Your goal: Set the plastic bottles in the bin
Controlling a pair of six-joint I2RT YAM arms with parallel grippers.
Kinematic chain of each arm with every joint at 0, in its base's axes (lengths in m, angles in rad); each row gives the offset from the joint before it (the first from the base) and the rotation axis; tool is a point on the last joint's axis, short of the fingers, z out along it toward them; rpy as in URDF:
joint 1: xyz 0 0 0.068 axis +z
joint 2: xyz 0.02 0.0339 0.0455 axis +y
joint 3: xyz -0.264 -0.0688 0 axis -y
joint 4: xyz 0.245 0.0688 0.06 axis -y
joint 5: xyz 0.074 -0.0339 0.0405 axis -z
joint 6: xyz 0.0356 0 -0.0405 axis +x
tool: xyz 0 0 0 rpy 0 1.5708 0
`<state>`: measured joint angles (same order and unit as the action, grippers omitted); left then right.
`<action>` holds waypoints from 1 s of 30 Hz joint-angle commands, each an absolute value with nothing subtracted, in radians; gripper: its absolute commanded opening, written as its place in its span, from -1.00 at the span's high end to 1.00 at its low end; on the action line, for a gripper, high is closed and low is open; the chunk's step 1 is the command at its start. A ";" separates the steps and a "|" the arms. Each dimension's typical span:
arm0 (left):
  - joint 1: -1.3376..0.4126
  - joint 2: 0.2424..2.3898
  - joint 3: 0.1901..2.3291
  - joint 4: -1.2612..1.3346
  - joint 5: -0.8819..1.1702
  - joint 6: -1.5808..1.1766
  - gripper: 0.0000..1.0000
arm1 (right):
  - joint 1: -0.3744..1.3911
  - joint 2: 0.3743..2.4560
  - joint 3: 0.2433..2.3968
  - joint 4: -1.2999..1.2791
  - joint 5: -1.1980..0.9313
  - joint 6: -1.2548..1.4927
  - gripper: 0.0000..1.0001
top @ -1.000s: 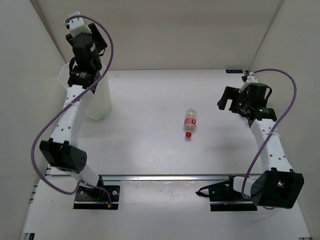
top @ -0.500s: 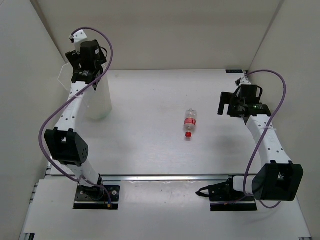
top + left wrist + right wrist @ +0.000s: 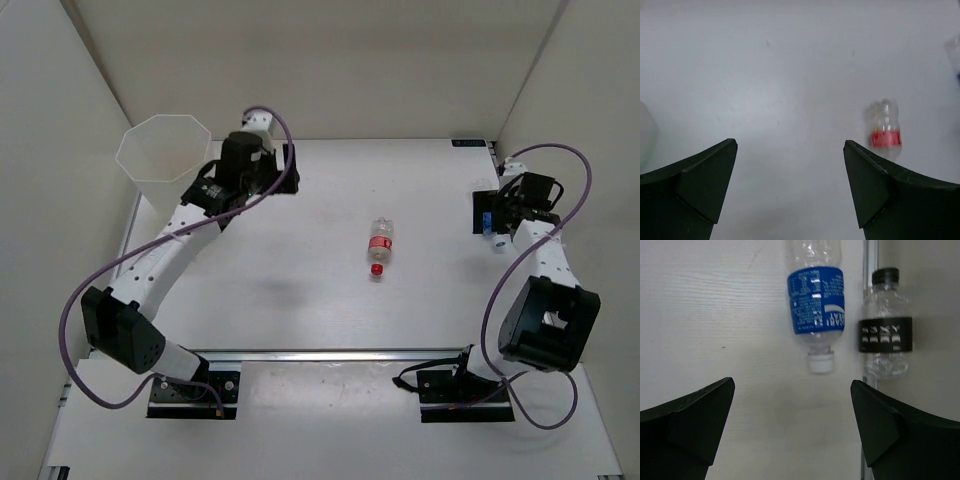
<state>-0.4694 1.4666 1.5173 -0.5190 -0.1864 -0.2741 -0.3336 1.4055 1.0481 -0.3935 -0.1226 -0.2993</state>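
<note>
Right gripper (image 3: 791, 386), spread wide, hovers just beside the blue-labelled bottle (image 3: 816, 305).

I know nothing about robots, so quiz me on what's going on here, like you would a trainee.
1. True or false: the red-labelled bottle lies on the table, outside the bin.
2. Which bottles does the right pincer face? A) blue-labelled bottle and black-labelled bottle B) green and orange ones C) none
3. Fill in: the left pincer and the right pincer both stand ____, holding nothing.
Key: 1 true; 2 A; 3 open.
</note>
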 commanded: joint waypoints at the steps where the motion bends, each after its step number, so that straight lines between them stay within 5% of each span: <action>1: -0.436 1.422 1.346 -0.534 0.042 -0.353 -0.98 | -0.308 1.466 1.055 -0.210 -0.204 -0.489 -0.97; 13: -0.356 1.327 1.126 -0.528 0.107 -0.437 -0.97 | -0.299 1.847 1.261 -0.156 -0.069 -0.623 -0.98; 19: -0.368 1.358 1.144 -0.542 0.091 -0.451 -0.97 | -0.278 1.870 1.230 -0.130 -0.084 -0.592 -0.82; 21: -0.368 1.362 1.144 -0.549 0.086 -0.449 -0.95 | -0.281 1.858 1.210 -0.123 -0.087 -0.574 -0.59; 23: -0.365 1.364 1.160 -0.552 0.089 -0.453 -0.98 | -0.278 1.832 1.180 -0.117 -0.112 -0.548 -0.04; 26: -0.365 1.361 1.176 -0.548 0.084 -0.448 -0.96 | -0.272 1.786 1.149 -0.113 -0.129 -0.508 0.22; 30: -0.380 1.353 1.216 -0.513 0.118 -0.453 -0.97 | -0.259 1.671 1.123 -0.135 -0.169 -0.439 0.29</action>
<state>-0.3676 1.3731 1.1488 -0.5480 0.0875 -0.4461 -0.2737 1.7969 1.1259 -0.1604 -0.1261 -0.5064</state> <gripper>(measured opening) 0.988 0.572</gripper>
